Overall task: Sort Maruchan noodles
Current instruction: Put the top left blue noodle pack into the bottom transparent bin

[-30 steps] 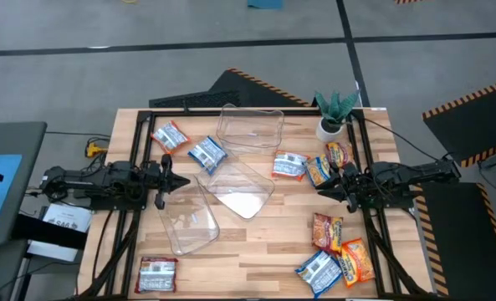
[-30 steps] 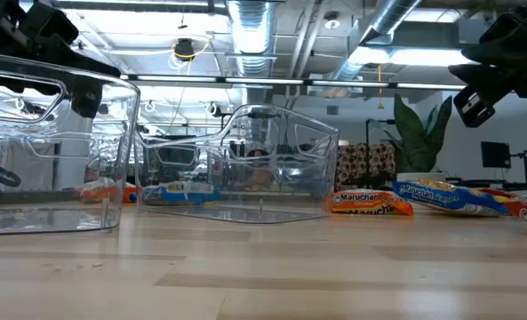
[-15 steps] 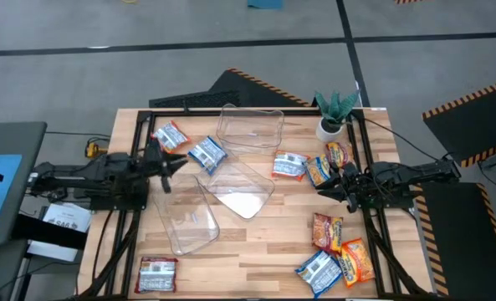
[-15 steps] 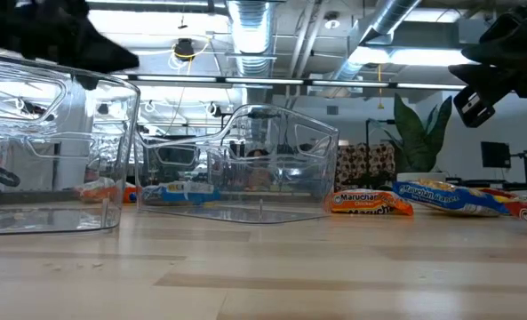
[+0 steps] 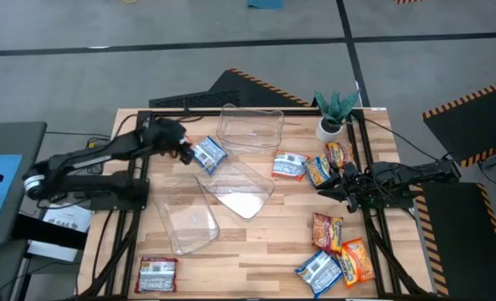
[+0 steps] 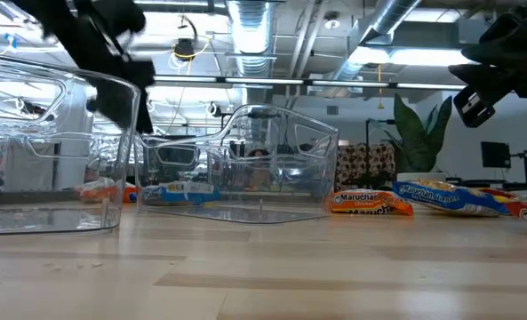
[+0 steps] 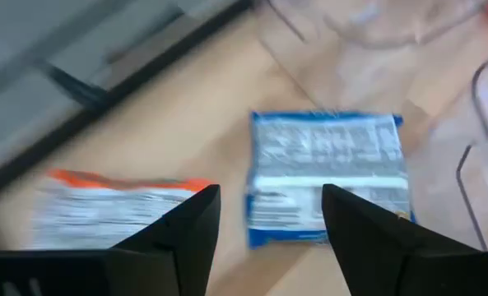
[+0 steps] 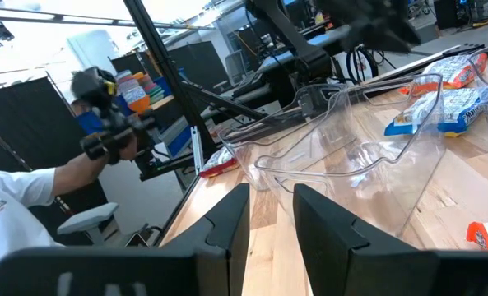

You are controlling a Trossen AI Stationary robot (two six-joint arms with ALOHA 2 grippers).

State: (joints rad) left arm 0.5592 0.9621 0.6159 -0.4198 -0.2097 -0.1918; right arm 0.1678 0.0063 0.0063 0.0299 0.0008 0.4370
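The blue-and-white packet (image 7: 326,177) lay flat on the table (image 5: 264,242) right under my left claw (image 5: 183,150), w/ the red-and-white packet (image 7: 116,210) just beside it. A sec ago my left claw hung by the near clear bin (image 5: 185,219), fingers together; it had since swung over to these two packets, fingers now apart, holding nothing. So I reckoned a pickup of the blue one was next, sorting barely begun. My right claw (image 5: 345,186) hadn't moved, empty, fingers a little apart, near the packets on its side. Wrist view showed both labels close; overhead my arm hid the red one, but it showed all three bins.
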